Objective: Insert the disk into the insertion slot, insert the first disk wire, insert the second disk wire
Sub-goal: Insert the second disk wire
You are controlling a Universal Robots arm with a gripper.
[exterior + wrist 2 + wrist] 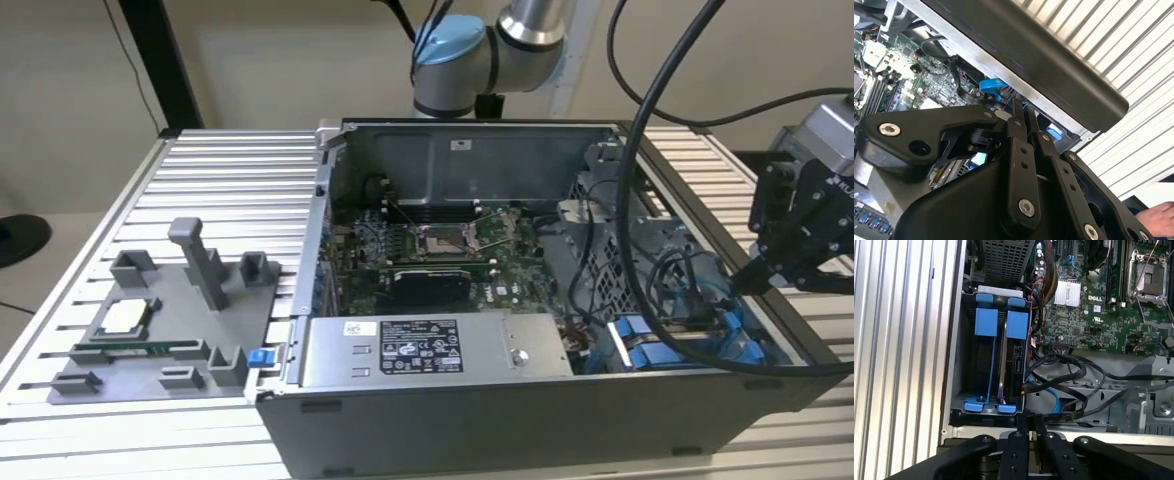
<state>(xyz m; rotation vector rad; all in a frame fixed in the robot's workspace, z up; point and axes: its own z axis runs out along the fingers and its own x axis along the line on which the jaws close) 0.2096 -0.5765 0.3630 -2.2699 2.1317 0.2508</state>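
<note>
Disk: the disk (1015,362) is sitting edge-up in the slot (970,365), showing as a thin dark slab under a blue carrier tab in the first wrist view; it appears to be seated already, level with the neighbouring blue rail.
Handling: I am judging it a stiff, fairly heavy metal block, smooth on its faces and sensitive to knocks; the blue carrier frame looks like the safest place to press or pull, since the plastic is giving a firmer purchase than the bare metal.
Slot: blue rails are running down both bays, with perforated grey cage wall (1004,260) beyond them and the case edge (954,365) just beside.
Wires: black cables (1064,367) are looping out from beside the disk, and a light blue cable (1051,392) is curving beneath them; these look soft and springy, best taken at the rigid plug, not along the cord. Whether any plug is already seated in the disk, I cannot tell.
Gripper: the gripper (1030,430) is hanging over the case rim near the end of the slot; in both wrist views its two fingers (1016,135) are lying nearly together, closed or almost so, and I can see nothing between them.
Surroundings: the green motherboard (427,255) is lying deeper in the open case, the grey power supply (427,350) is sitting along the near wall in the exterior view, and a grey fixture (160,330) is resting on the table (227,170) at that view's left.
</note>
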